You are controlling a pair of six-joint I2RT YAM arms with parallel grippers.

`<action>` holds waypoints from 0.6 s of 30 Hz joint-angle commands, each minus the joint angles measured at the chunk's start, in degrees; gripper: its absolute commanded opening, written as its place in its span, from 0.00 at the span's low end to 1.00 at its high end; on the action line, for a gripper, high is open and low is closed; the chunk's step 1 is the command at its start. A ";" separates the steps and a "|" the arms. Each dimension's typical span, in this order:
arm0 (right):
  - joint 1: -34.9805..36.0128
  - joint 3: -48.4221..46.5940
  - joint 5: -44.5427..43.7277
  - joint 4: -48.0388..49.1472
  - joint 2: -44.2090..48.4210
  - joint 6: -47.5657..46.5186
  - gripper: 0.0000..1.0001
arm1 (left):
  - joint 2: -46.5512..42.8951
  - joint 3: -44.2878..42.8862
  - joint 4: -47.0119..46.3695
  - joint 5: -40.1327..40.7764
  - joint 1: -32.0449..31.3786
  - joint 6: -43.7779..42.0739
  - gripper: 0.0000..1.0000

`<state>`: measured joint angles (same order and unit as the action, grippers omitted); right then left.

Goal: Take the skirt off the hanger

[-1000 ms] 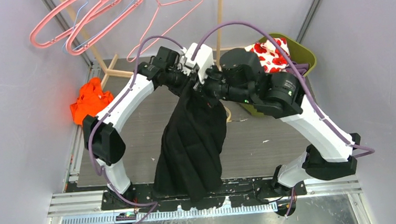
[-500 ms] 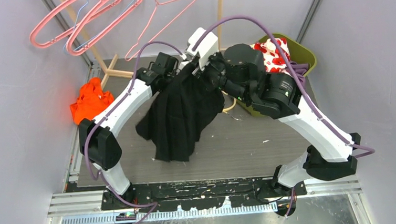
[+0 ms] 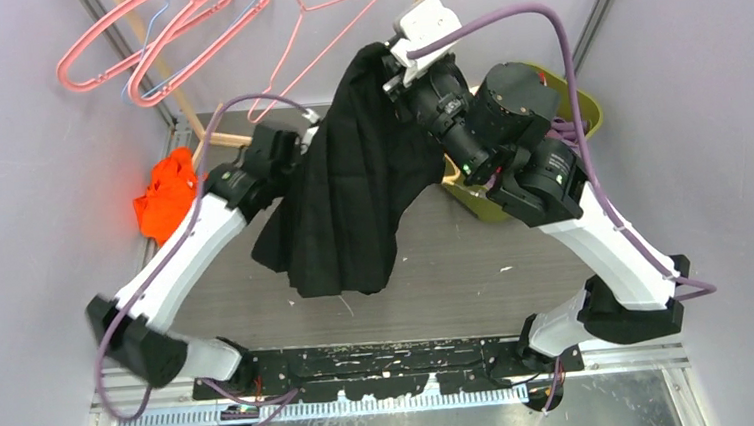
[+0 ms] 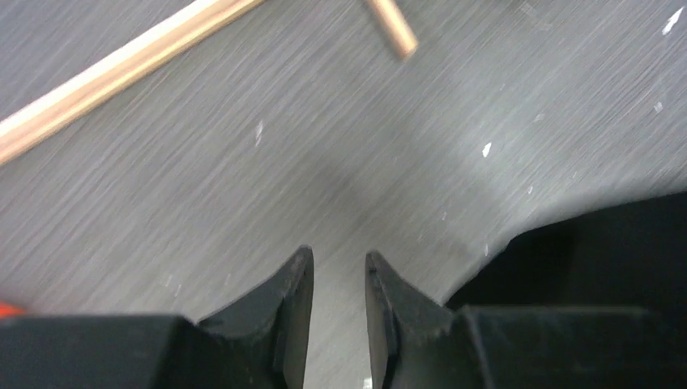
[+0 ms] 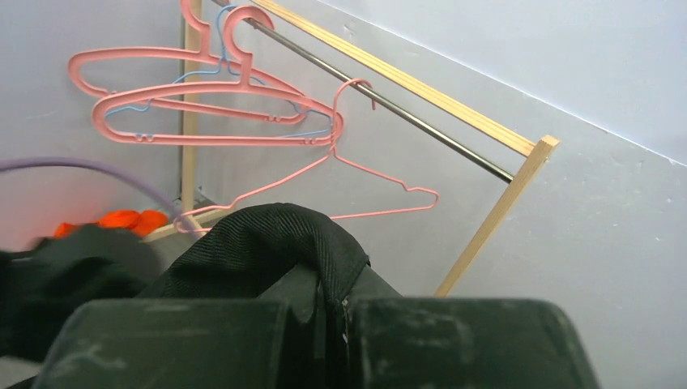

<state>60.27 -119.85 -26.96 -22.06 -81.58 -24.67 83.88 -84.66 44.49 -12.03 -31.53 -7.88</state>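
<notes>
Up by the clothes rail at the far side of the table, the right gripper (image 3: 391,64) is pressed together on one bunched end of a black cloth skirt (image 3: 352,195), which hangs in loose folds with its lower edge in the air over the middle of the table. A second ago the skirt hung lower, between both grippers, its hem down near the arm bases; since then the right arm has swung up and back, carrying the skirt with it. The left arm has folded back toward the near left, and the left gripper (image 4: 336,263) now sits just beside the cloth with its fingers slightly spread and nothing between them. No hanger shows inside the skirt, so it appears to be free already, with only setting it down left to do. A thin pink wire hanger (image 5: 377,171) hangs bare on the wooden-framed clothes rail (image 5: 405,79), next to thick pink plastic hangers (image 5: 130,53); which one held the skirt cannot be told. Below is a grey brushed table (image 3: 477,266) dotted with small pale specks. Plain pale lilac-grey walls close in the space. A crumpled orange cloth (image 3: 166,193) lies at the table's left edge, and an olive-green bin (image 3: 591,108) shows behind the right arm.
</notes>
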 commanded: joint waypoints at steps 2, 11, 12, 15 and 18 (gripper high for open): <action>-0.73 -4.84 -2.64 8.24 -4.23 -4.02 0.01 | -23.61 10.57 -7.77 17.16 0.06 1.96 0.31; -1.49 -10.13 -0.73 7.39 -9.16 -2.32 0.01 | -44.40 14.59 -12.99 14.95 -0.08 9.48 0.31; -1.63 -10.06 -0.74 7.42 -9.41 -2.32 0.01 | -44.04 13.62 -12.71 12.54 -0.08 10.64 0.31; -2.04 -10.27 -0.46 6.85 -10.20 -0.94 0.01 | -42.02 12.44 -14.21 4.65 -0.03 13.76 0.31; -2.42 -11.12 0.12 6.20 -11.27 0.32 0.01 | -38.38 11.57 -16.00 -0.60 -0.38 15.37 0.31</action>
<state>58.48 -126.17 -27.75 -22.35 -93.93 -26.17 40.29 -71.50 32.80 -2.79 -31.53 3.05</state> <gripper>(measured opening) 0.056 0.311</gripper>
